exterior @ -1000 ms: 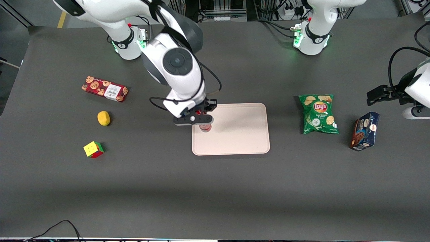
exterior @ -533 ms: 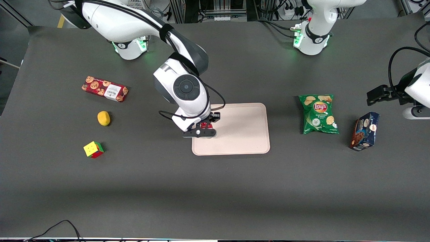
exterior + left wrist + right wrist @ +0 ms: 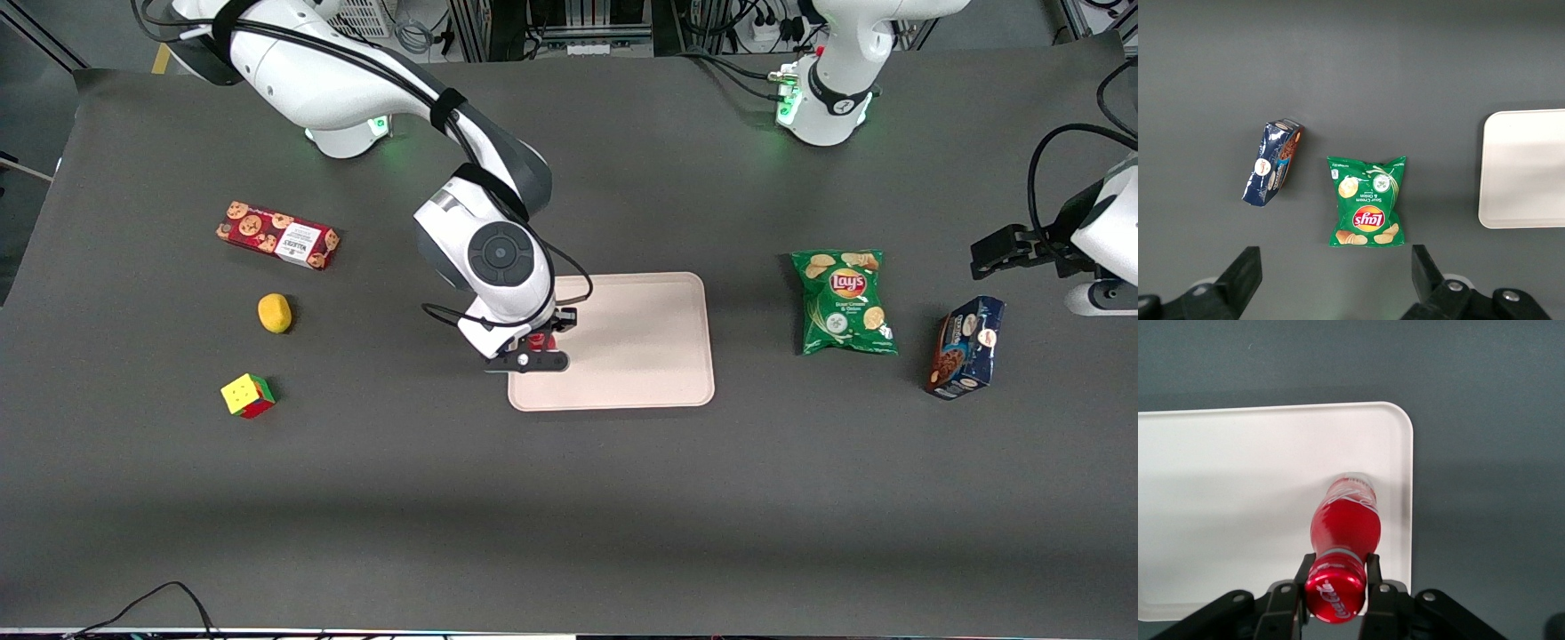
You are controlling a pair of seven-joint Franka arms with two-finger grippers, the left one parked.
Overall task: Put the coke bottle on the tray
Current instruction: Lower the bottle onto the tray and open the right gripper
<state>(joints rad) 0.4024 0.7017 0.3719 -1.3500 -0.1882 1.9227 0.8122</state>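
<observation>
The coke bottle (image 3: pixel 1345 523), all red with a red cap and white lettering, stands upright in my right gripper (image 3: pixel 1338 568), which is shut on its neck just under the cap. Its base is over the pale beige tray (image 3: pixel 1238 520), close to the tray's rim and a rounded corner; whether it touches the tray cannot be told. In the front view the gripper (image 3: pixel 532 353) is at the tray's (image 3: pixel 640 342) edge toward the working arm's end, and only a bit of the red bottle (image 3: pixel 540 340) shows under the wrist.
Toward the working arm's end lie a red cookie box (image 3: pixel 277 235), a yellow fruit (image 3: pixel 275 313) and a colour cube (image 3: pixel 248 396). Toward the parked arm's end lie a green chips bag (image 3: pixel 843 302) and a blue cookie pack (image 3: pixel 965 347).
The right arm has lowered the bottle almost straight down toward the tray. The grip on the bottle stays the same.
</observation>
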